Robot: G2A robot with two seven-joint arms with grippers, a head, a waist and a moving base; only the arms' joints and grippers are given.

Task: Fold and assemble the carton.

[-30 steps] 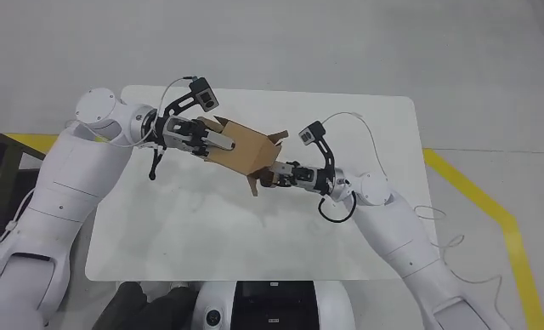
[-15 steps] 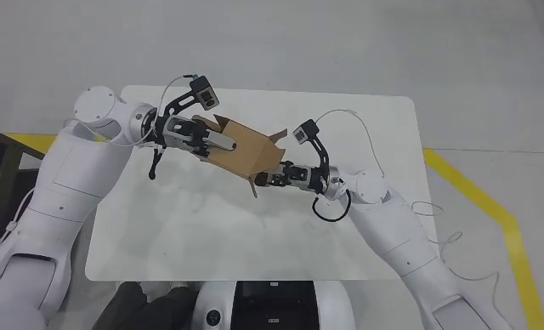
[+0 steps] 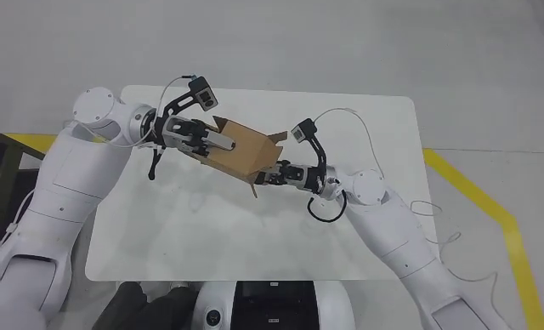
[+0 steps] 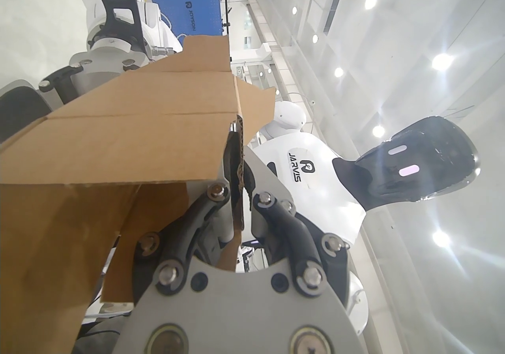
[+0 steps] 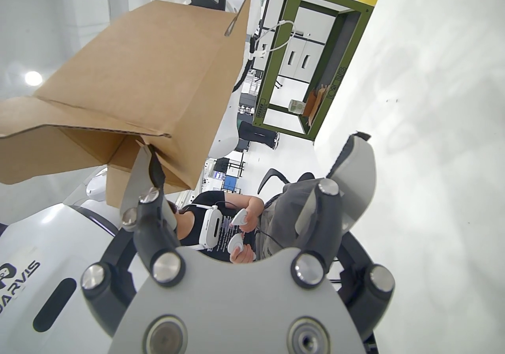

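Since a second ago the right arm has edged in toward the carton (image 3: 245, 150), its wrist swinging a little nearer the middle of the tabletop (image 3: 204, 236), while the left arm has kept its place and its hold. The brown carton hangs in the air above the tabletop, tilted, between the two arms, with flaps standing loose at both of its ends. The left pincer (image 4: 238, 158) is clamped on one cardboard wall at the end nearer the left arm, the wall's raw edge pinched between its fingers (image 4: 263, 174). The right pincer (image 5: 246, 166) is spread wide at the opposite, lower end: one finger (image 5: 136, 178) lies against the edge of a flap at the carton's open corner, and the other finger (image 5: 355, 166) stands apart from the cardboard.
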